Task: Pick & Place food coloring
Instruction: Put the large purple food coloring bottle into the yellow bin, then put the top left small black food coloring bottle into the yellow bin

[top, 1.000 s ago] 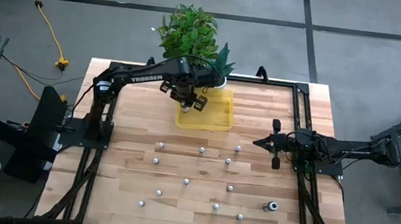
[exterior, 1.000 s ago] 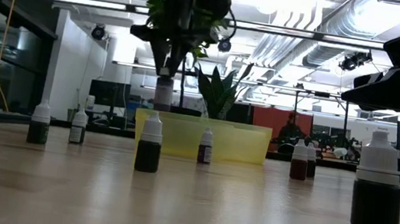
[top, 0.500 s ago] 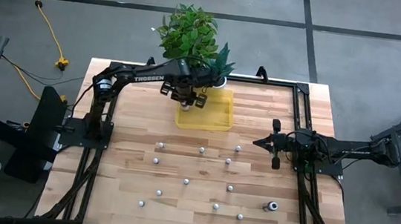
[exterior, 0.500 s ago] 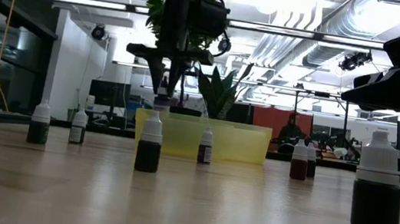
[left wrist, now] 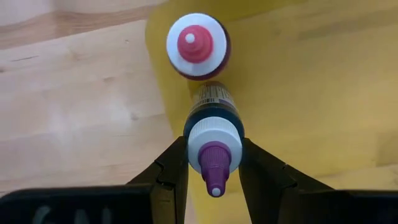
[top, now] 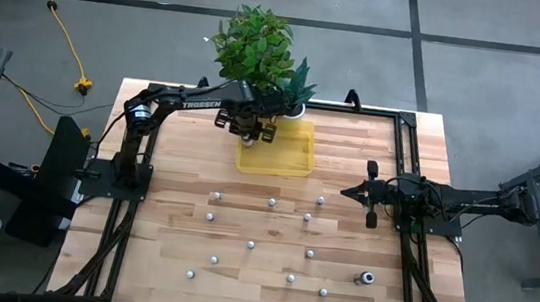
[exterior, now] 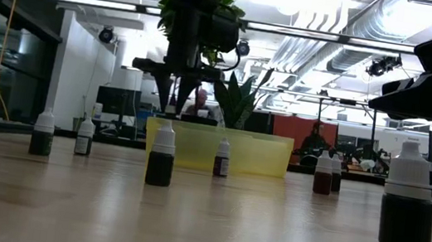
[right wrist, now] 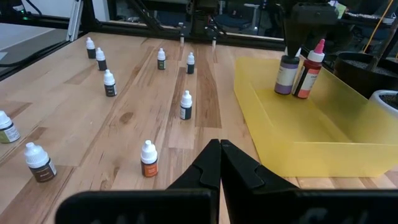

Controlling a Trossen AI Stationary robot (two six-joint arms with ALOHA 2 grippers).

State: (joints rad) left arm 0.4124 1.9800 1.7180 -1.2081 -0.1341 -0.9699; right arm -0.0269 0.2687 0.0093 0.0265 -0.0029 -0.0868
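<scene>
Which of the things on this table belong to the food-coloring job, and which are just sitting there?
Job:
- purple-tipped bottle held in the left gripper over the yellow tray
- red-tipped bottle already standing in the tray
- loose bottles scattered on the table

Lying about:
- potted plant behind the tray
- right gripper, shut and waiting at the right side

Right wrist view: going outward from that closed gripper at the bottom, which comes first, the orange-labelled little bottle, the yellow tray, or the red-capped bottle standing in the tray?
From the right gripper, shut:
1. Orange-labelled bottle, on the wood just ahead.
2. Yellow tray, its near wall beside the gripper; close to the first, hard to separate.
3. Red-capped bottle, at the tray's far end, beside the purple bottle the left gripper holds.
</scene>
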